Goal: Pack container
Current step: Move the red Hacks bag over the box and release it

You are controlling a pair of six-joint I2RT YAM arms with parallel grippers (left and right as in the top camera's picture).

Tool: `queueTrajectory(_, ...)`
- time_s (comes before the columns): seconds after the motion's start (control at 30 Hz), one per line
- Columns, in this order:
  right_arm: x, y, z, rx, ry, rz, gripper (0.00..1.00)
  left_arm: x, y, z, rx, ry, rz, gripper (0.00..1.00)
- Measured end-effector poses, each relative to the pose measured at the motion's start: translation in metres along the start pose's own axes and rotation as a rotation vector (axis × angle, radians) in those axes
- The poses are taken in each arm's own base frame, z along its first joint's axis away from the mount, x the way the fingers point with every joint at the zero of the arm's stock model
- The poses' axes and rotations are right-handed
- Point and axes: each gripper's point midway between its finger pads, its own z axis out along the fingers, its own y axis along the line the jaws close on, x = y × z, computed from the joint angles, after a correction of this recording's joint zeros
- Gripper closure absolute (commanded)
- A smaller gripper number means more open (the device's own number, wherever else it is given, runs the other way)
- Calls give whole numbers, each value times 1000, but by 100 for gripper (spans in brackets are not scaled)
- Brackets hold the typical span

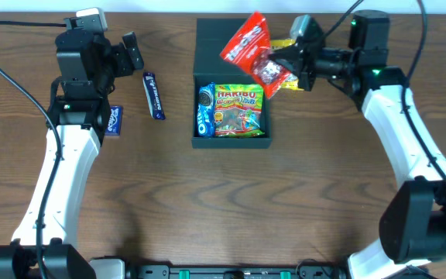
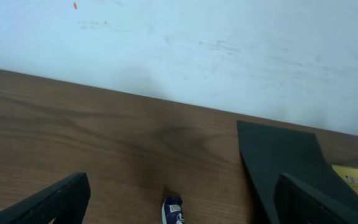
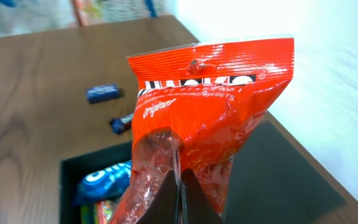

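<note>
Sitting at the middle of a brown wooden table (image 1: 207, 201), seen from overhead, is the container (image 1: 232, 142), a dark teal-green square box. Its hinged lid (image 1: 211, 43) is open and lies flat on the table behind it. Inside the box, a green and yellow Haribo bag (image 1: 238, 108) fills most of the space. A blue Oreo packet (image 1: 206, 112) is wedged along the box's left wall, touching the bag.

The right gripper (image 1: 294, 66) reaches in from the right side. Its fingers are pressed together on a red sweet packet (image 1: 246, 43), pinching it near the clear lower part. The packet hangs tilted in the air above the open lid and the back right corner of the box. In the right wrist view the packet (image 3: 210, 106) fills the middle of the frame, with the word "original" printed on it, and the two dark fingers (image 3: 166, 199) meet at its bottom edge.

The left gripper (image 1: 130, 50) is held well to the left of the box, with its fingers spread wide and nothing between them. A dark blue bar (image 1: 154, 94) lies on the table near it, between the left arm and the box. A blue packet (image 1: 113, 120) lies further left, partly under the left arm.
</note>
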Motion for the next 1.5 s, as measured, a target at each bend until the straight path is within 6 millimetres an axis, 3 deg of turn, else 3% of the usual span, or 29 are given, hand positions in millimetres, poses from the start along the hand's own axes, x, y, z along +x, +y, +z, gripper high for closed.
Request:
queueTrajectory(0.1,4,11,14,-63,-12,-13,99,0,0,0,0,0,15,5)
queueTrajectory(0.2,21,17,32,-118,-2,9,99,0,0,0,0,0,23,5)
queueTrajectory(0.33,53,14,55,-152,23,48,99,0,0,0,0,0,27,5)
queueTrajectory(0.5,74,8,65,-158,35,71,99,0,0,0,0,1,30,5)
queueTrajectory(0.53,73,7,66,-154,30,63,73,0,0,0,0,2,30,5)
queueTrajectory(0.57,72,6,66,-151,28,71,31,1,0,0,0,3,31,5)
queueTrajectory(0.6,70,3,66,-142,21,70,1,1,0,0,-1,5,31,5)
queueTrajectory(0.77,56,-14,68,-76,-11,154,1,2,0,0,-2,9,34,5)
queueTrajectory(0.97,34,-23,60,-98,-91,397,1,5,1,0,-3,18,41,5)
queueTrajectory(1.13,19,1,54,-265,-123,487,1,6,1,0,-4,26,41,5)
queueTrajectory(1.3,5,29,66,-392,-97,639,1,7,1,0,-5,27,41,5)
queueTrajectory(1.5,-45,44,67,-468,-200,506,1,8,1,0,-5,32,41,5)
